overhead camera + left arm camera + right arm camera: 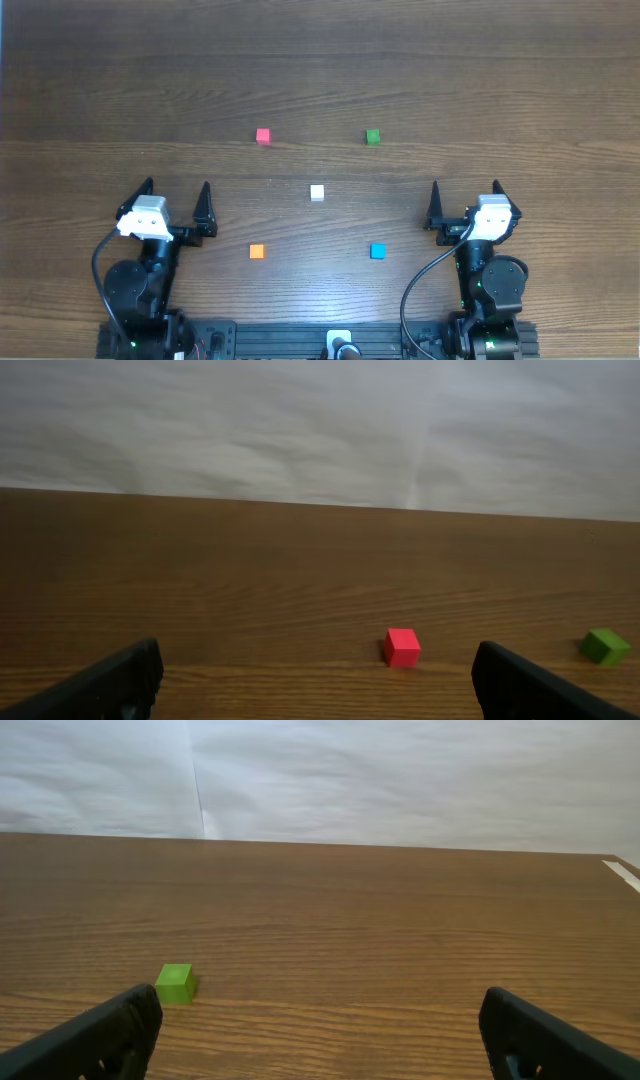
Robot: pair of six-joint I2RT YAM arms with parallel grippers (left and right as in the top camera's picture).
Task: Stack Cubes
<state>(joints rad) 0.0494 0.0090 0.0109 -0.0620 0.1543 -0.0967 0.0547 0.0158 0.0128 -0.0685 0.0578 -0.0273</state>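
Note:
Five small cubes lie apart on the wooden table: a pink cube [263, 136], a green cube [373, 136], a white cube [317, 192], an orange cube [257, 251] and a blue cube [377, 251]. My left gripper [177, 196] stands open at the near left, holding nothing. My right gripper [465, 195] stands open at the near right, also holding nothing. The left wrist view has the pink cube [402, 646] and the green cube [605, 646] ahead of its fingers. In the right wrist view the green cube [175, 983] lies ahead, off to one side.
The wooden table [320, 60] stretches bare beyond the cubes. A pale wall [320, 430] rises behind its far edge. Both arm bases [320, 335] stand on a dark rail along the near edge.

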